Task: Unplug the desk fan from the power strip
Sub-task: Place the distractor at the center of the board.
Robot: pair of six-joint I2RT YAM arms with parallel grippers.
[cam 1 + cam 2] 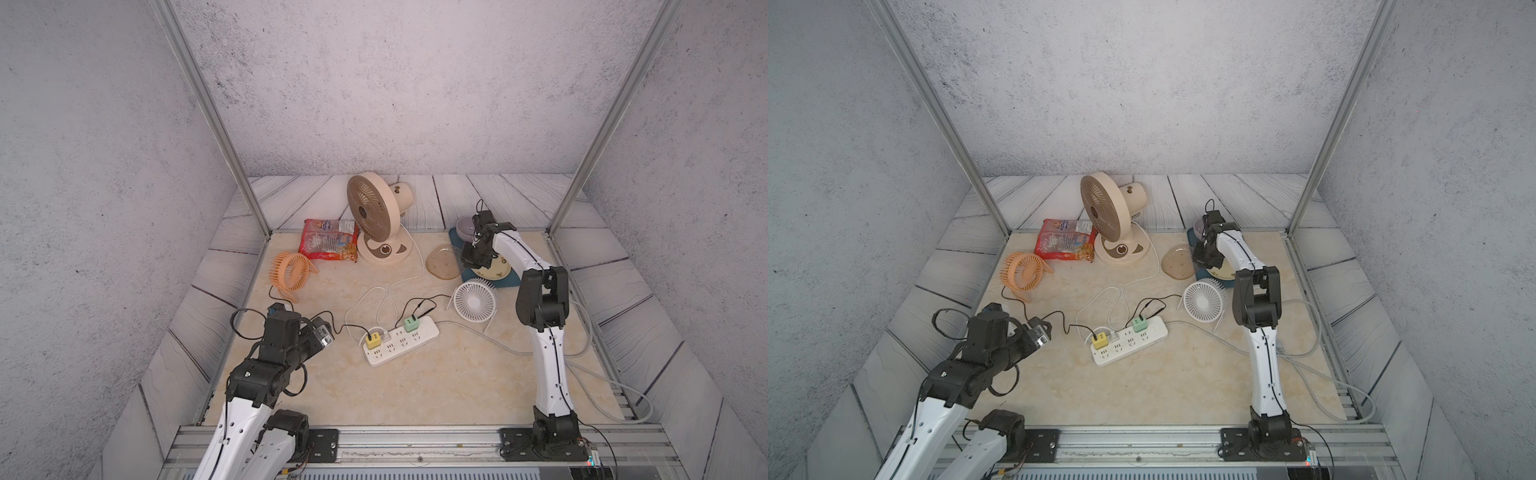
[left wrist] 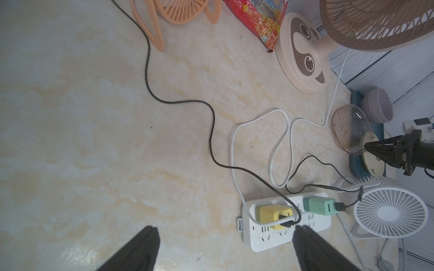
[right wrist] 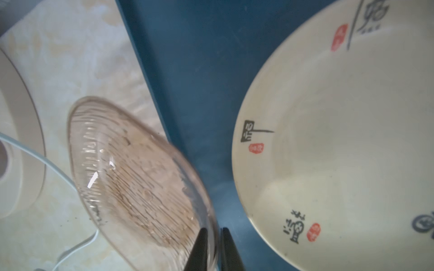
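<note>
The beige desk fan (image 1: 376, 214) stands upright at the back in both top views (image 1: 1106, 212). Its white cord (image 1: 392, 286) loops forward to the white power strip (image 1: 419, 338), ending between a yellow adapter (image 1: 372, 340) and a green adapter (image 1: 411, 324). My left gripper (image 2: 224, 228) hovers open just left of the strip (image 2: 270, 241). My right gripper (image 3: 214, 231) is far back right, its jaws narrowly open astride the rim of a tilted, blurred glass dish (image 3: 131, 176), which leans on a blue tray (image 3: 187, 70).
An orange small fan (image 1: 291, 270) and a white small fan (image 1: 473, 301) lie on the table, black cables running to the adapters. A red snack bag (image 1: 328, 241) lies beside the desk fan. On the tray sit a cream plate (image 3: 340, 140) and a purple bowl (image 1: 465, 227).
</note>
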